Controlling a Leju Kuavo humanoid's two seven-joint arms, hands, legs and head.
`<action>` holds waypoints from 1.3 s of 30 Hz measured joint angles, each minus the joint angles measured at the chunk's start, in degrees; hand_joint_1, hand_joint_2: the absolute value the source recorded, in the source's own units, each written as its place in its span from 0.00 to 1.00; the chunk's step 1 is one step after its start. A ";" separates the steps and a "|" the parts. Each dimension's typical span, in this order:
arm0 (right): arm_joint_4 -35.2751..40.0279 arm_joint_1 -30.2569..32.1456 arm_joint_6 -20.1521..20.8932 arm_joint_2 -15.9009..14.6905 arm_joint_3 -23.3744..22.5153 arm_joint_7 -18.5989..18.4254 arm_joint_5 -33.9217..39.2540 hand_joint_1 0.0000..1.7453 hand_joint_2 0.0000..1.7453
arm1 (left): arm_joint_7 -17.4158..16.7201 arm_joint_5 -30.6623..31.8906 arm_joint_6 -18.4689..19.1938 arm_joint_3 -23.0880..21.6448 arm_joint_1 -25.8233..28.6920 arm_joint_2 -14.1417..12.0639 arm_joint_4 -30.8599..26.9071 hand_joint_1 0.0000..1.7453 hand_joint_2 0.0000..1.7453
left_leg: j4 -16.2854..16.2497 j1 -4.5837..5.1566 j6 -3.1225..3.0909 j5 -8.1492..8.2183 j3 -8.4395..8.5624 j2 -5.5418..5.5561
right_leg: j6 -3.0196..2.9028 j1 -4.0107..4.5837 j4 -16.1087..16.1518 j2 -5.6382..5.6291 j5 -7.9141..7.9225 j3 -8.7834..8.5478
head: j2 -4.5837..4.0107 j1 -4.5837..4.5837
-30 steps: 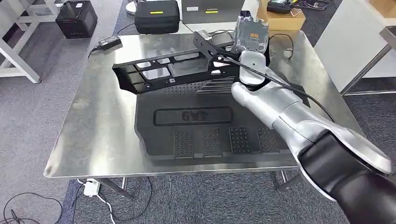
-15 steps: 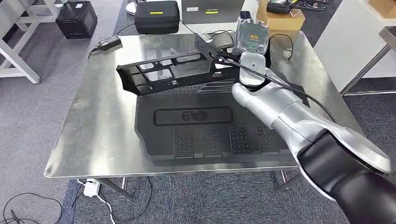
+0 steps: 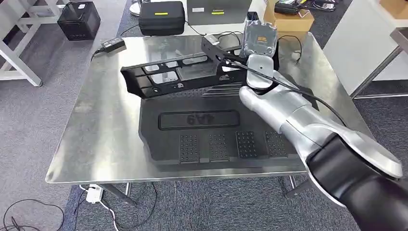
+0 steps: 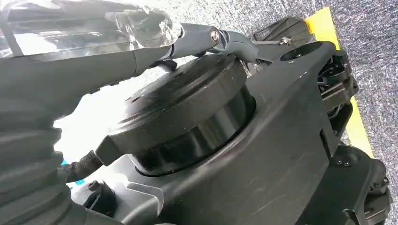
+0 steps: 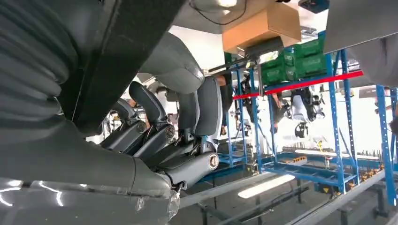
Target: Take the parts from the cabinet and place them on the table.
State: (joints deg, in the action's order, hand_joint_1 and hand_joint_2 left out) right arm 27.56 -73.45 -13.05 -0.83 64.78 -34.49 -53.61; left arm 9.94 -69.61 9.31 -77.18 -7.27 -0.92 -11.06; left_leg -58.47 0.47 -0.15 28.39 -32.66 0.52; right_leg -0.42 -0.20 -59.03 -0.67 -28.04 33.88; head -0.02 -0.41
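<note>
The steel surface (image 3: pixel 96 125) already carries a black panel (image 3: pixel 211 130). Just above it, the right robot hand (image 3: pixel 255 72) grips a bracket (image 3: pixel 178 74) by its end, probably to lay it flat.

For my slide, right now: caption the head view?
Right hand holds black bracket above ribbed panel on steel table.

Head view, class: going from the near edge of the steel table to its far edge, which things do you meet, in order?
Large black panel → long black frame held by the right hand → small black power adapter.
</note>
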 joint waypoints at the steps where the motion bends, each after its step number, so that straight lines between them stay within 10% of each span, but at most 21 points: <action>1: -0.02 0.00 0.00 0.00 0.00 0.00 0.00 1.00 1.00 | 0.00 0.00 0.00 0.00 0.00 0.00 0.00 0.00 1.00 | 0.00 0.00 0.00 0.00 0.00 0.00 | 0.00 0.00 0.00 0.00 0.00 0.00 | 0.00 0.00; 14: -1.34 -0.61 -2.26 -0.09 -0.04 -0.46 -1.95 1.00 1.00 | -2.96 -0.83 -2.74 -0.07 -0.04 -0.33 -0.04 0.00 1.00 | 0.00 0.01 0.00 0.00 0.08 -0.02 | 0.00 0.00 0.02 -0.02 0.00 0.01 | 0.00 0.00; 20: -2.05 -0.40 -3.32 -6.19 -3.21 -0.77 -7.86 1.00 1.00 | -7.23 -1.88 -3.67 -0.09 -0.02 -4.88 -0.11 0.00 1.00 | 0.03 -0.19 0.04 -0.01 0.21 0.09 | -0.03 0.21 0.25 0.20 -0.01 -0.38 | 0.00 -0.22; 39: 4.09 2.69 2.47 -9.18 -11.87 -0.77 -15.52 1.00 1.00 | -2.73 -0.48 -0.57 -0.31 -0.07 -6.23 -1.12 0.00 1.00 | 0.18 -0.17 0.03 0.05 0.50 -0.34 | -0.03 0.13 0.28 -0.28 0.02 -0.44 | 0.00 0.11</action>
State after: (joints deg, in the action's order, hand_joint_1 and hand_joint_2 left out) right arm 31.65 -70.77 -10.58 -10.01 52.92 -35.26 -69.13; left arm 7.21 -70.09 8.75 -77.48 -7.34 -7.15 -12.17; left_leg -58.29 0.30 -0.12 28.44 -32.16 0.17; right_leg -0.44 -0.07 -58.75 -0.95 -28.03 33.44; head -0.02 -0.31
